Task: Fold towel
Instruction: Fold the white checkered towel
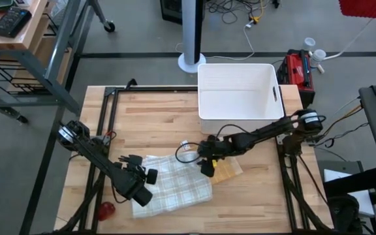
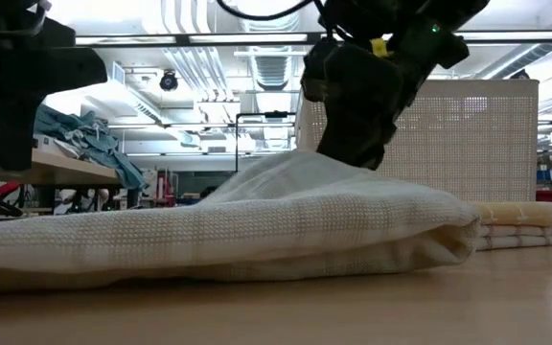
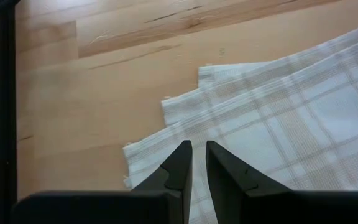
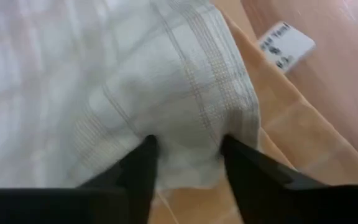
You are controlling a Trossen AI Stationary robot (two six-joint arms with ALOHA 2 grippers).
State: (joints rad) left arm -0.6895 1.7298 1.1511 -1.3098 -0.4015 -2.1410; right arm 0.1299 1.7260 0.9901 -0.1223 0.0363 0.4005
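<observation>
The white plaid towel [image 1: 175,186] lies folded in several layers at the table's near middle; its staggered corners show in the left wrist view [image 3: 278,124]. My right gripper [image 1: 206,171] is at the towel's right edge, closing on it. My left gripper [image 1: 150,175] is over the towel's left edge, its fingers [image 3: 197,146] shut down to a narrow slit. In the low view the towel [image 2: 257,230] rises in a hump up to my right gripper [image 2: 348,153]. My left gripper hangs just over the towel's left corner layers [image 3: 166,155]; I cannot tell whether it touches them. My right gripper has the towel's right edge [image 4: 188,134] between its two parted fingers [image 4: 145,155], slanting down from the table's right. The cloth lies unpinched between them, and that edge is raised off the table while the rest lies flat.
A folded yellow cloth [image 1: 228,171] lies just right of the towel, under my right gripper, with a small white label [image 4: 284,45] beside it. A white bin [image 1: 237,94] stands at the far right. A red object [image 1: 106,209] lies near the left front edge.
</observation>
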